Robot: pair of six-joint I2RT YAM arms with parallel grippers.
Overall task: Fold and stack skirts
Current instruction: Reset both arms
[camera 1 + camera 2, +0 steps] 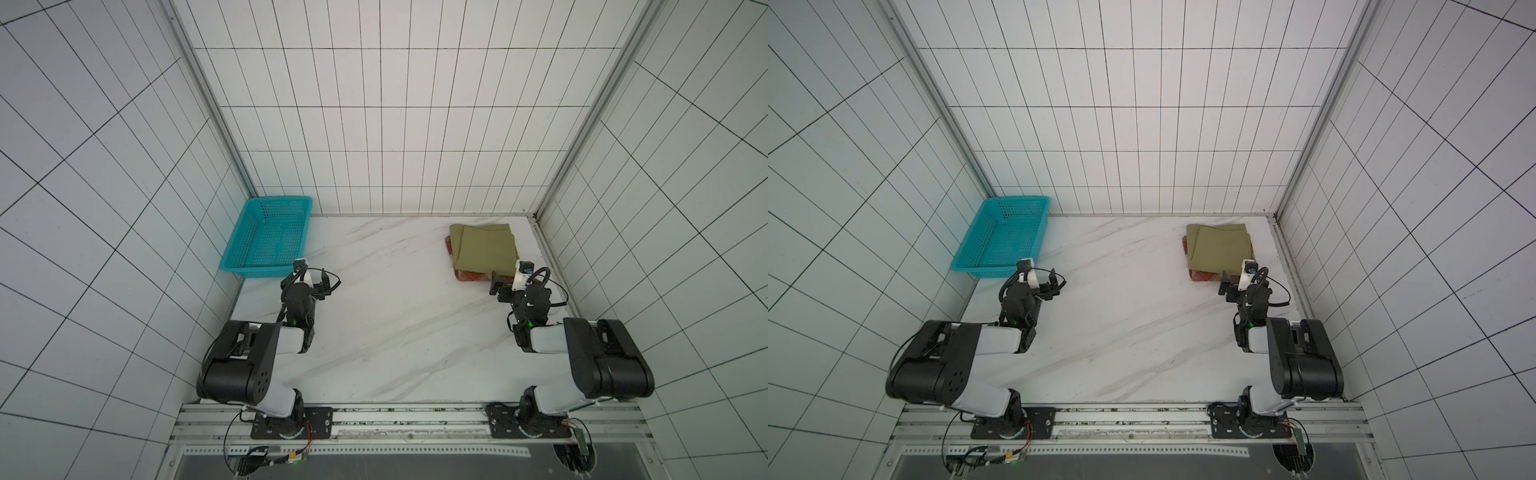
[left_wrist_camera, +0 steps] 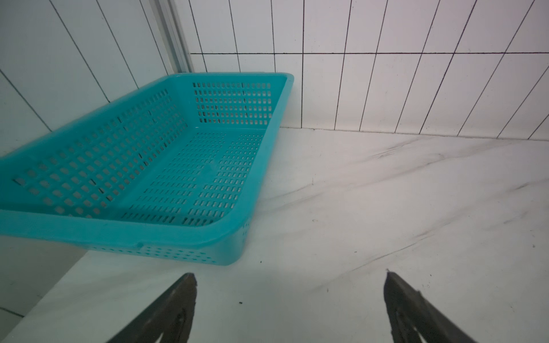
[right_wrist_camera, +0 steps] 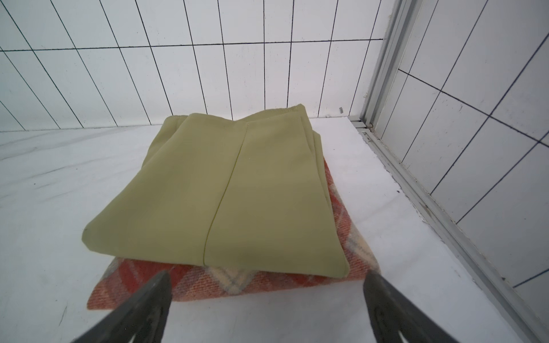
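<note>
Olive skirt [image 3: 225,190] lies folded atop plaid skirt [image 3: 208,282] near the table's [image 1: 395,324] right edge, open surface stretching to the basket [image 1: 253,269]. Left gripper [image 2: 288,273] and right gripper [image 3: 269,273]: jaws apart, empty.

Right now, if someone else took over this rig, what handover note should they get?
Left gripper: open, empty, above bare table near the teal basket.
Right gripper: open, empty, just short of the plaid skirt.
Skirts: olive skirt lies folded on top of the folded plaid skirt, at the table's far right corner.
Done: both folded and stacked.
Left: apparently nothing; the basket holds no cloth.
</note>
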